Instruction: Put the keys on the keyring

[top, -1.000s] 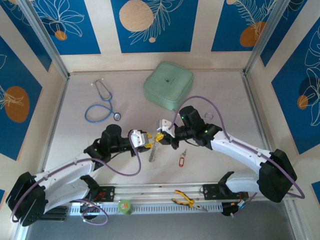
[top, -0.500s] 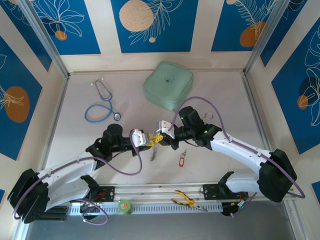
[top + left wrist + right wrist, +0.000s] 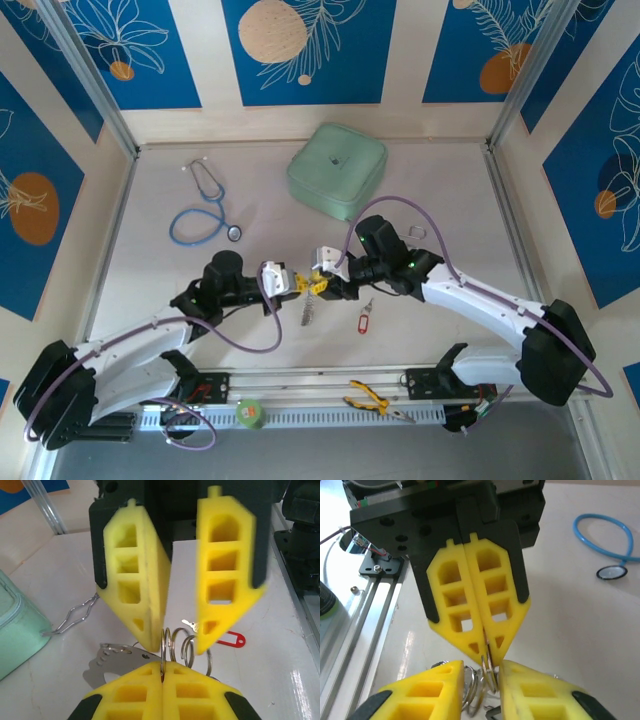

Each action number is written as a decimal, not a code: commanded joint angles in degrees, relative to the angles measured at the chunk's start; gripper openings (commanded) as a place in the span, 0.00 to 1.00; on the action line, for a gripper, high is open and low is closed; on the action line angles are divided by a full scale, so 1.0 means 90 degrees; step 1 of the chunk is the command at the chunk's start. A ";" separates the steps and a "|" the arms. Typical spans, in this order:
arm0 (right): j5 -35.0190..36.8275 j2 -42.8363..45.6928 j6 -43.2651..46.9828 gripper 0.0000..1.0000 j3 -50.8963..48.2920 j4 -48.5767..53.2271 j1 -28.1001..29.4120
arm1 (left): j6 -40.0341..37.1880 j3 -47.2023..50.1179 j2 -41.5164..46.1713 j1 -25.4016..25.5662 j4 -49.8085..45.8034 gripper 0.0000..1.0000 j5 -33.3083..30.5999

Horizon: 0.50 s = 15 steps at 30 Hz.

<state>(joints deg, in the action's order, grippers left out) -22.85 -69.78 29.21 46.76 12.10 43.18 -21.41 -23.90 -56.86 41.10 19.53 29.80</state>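
The left claw (image 3: pixel 162 672) is pinched tight on the keyring (image 3: pixel 309 308). It holds the ring up so the loops hang between the two arms, where the other arm can reach them. The right claw (image 3: pixel 177 647) faces it nose to nose. Its fingers stand a little apart, one on each side of the wire loops, and they grip nothing. I think it sits that way so it can take a loop or spread it while the left claw keeps the ring steady. A flat metal piece (image 3: pixel 112 662) with holes is on the ring. The key (image 3: pixel 364 322) with the red tag lies on the counter (image 3: pixel 450 200), near the ring but not touching it. It is not on the ring yet.
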 commanded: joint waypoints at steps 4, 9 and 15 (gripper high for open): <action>0.0979 0.0643 0.0270 0.35 0.0460 0.1530 0.0046 | -0.0504 -0.0371 0.0370 0.0052 -0.0761 0.00 -0.0343; 0.1389 0.0756 0.0364 0.33 0.0607 0.1711 0.0272 | -0.0901 -0.0839 0.0324 0.0204 -0.1823 0.00 -0.0745; 0.1665 0.0705 0.0709 0.25 0.0366 0.0748 0.0456 | -0.0934 -0.1251 0.0216 0.0282 -0.2482 0.00 -0.0690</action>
<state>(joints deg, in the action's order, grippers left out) -9.98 -63.33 33.41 50.89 22.76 46.94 -27.88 -32.12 -54.61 42.89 1.54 23.46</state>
